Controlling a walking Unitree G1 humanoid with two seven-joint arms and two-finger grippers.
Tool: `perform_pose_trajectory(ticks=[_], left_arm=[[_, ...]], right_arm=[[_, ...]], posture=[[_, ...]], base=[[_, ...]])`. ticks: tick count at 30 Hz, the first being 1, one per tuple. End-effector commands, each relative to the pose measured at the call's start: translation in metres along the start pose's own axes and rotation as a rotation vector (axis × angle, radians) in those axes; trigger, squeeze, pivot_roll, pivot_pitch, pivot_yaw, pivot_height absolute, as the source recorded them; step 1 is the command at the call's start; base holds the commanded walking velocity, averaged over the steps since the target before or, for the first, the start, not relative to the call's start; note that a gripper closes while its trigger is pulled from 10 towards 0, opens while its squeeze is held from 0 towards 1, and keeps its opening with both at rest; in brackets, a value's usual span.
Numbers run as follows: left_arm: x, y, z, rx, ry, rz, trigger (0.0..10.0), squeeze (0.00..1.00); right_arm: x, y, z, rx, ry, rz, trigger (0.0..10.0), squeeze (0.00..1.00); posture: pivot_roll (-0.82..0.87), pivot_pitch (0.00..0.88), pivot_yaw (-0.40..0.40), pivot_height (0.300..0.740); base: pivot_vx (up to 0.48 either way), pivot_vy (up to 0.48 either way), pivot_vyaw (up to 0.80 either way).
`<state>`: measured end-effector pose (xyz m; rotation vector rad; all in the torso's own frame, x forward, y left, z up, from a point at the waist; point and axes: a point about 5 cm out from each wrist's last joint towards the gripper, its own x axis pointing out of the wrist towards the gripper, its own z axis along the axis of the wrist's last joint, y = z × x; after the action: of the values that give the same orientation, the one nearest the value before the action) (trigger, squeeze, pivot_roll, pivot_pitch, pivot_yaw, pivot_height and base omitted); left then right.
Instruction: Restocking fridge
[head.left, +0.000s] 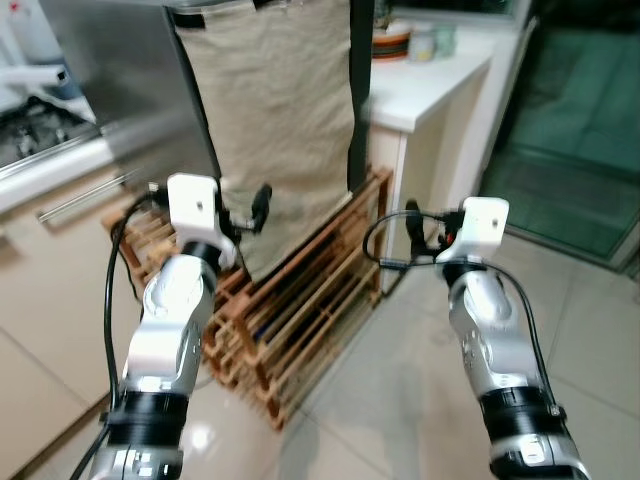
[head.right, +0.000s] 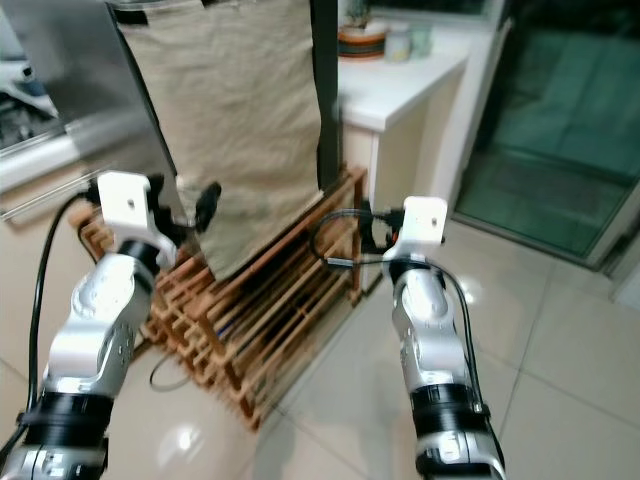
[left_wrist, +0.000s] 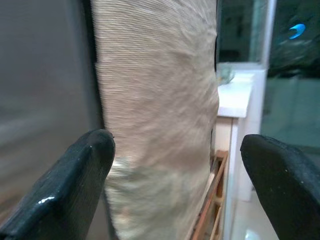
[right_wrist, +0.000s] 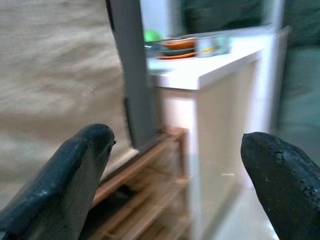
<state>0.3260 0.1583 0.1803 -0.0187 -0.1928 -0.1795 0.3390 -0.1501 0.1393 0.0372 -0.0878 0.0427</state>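
A stainless-steel fridge (head.left: 130, 80) stands ahead on the left, with a beige cloth (head.left: 280, 120) hanging down the side that faces me. My left gripper (head.left: 252, 210) is raised in front of the cloth's lower left part; in the left wrist view its fingers (left_wrist: 85, 175) stand wide apart with nothing between them. My right gripper (head.left: 414, 226) is held up to the right of the cloth, near a white counter's corner. It is open and empty too, as the right wrist view of the gripper (right_wrist: 177, 150) shows.
A slatted wooden rack (head.left: 300, 300) stands on the floor below the cloth. The white counter (head.left: 430, 85) at the right carries stacked bowls (head.left: 392, 42). A dark glass door (head.left: 580, 120) is at far right. Cabinets with a bar handle (head.left: 80, 200) line the left. Pale floor tiles (head.left: 400, 400) lie ahead.
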Motion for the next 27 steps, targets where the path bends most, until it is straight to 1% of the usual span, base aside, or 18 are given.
perform_pose_trajectory(ticks=[1,4,7,11,13,18,19,22,27], left_arm=[[-0.003,0.007,-0.004,-0.002,0.029,0.025,10.0,0.0],[-0.003,0.006,-0.006,-0.004,0.036,0.024,10.0,0.0],[-0.002,0.005,-0.008,-0.016,0.042,0.021,10.0,0.0],[0.0,0.0,-0.012,-0.035,0.071,-0.001,10.0,0.0],[-0.002,-0.002,-0.016,-0.066,0.093,-0.008,10.0,0.0],[-0.003,-0.006,-0.025,-0.064,0.124,-0.004,10.0,0.0],[-0.002,-0.013,-0.024,-0.047,0.115,-0.023,10.0,0.0],[0.0,-0.021,-0.018,-0.023,0.085,-0.041,10.0,0.0],[0.004,-0.023,-0.014,-0.028,0.065,-0.043,10.0,0.0]], right_arm=[[-0.001,0.006,-0.003,-0.071,0.028,-0.008,10.0,0.0],[-0.002,0.004,-0.006,-0.113,0.05,-0.019,10.0,0.0],[-0.002,0.003,-0.007,-0.119,0.063,-0.016,10.0,0.0],[-0.002,0.003,-0.01,-0.186,0.107,0.002,10.0,0.0],[-0.003,0.003,-0.009,-0.19,0.104,0.001,10.0,0.0],[-0.006,0.0,-0.009,-0.185,0.117,0.004,10.0,0.0],[-0.005,-0.002,-0.009,-0.188,0.12,0.007,10.0,0.0],[-0.003,0.0,-0.007,-0.193,0.119,0.016,10.0,0.0],[-0.001,0.003,-0.007,-0.19,0.121,0.02,10.0,0.0]], posture=[[-0.12,0.0,0.075,0.74],[-0.12,0.0,0.074,0.74],[-0.12,0.0,0.073,0.74],[-0.13,0.0,0.061,0.74],[-0.14,0.0,0.052,0.74],[-0.15,0.0,0.026,0.74],[-0.15,0.0,0.022,0.74],[-0.15,0.0,0.02,0.74],[-0.15,0.0,0.026,0.74]], base=[[0.0,0.48,-0.78],[0.0,0.48,-0.78],[0.0,0.48,-0.78],[0.0,0.48,-0.75],[0.0,0.0,0.0],[0.0,0.0,0.0],[0.0,0.0,0.0],[0.0,0.0,0.0],[0.412,0.0,0.0]])
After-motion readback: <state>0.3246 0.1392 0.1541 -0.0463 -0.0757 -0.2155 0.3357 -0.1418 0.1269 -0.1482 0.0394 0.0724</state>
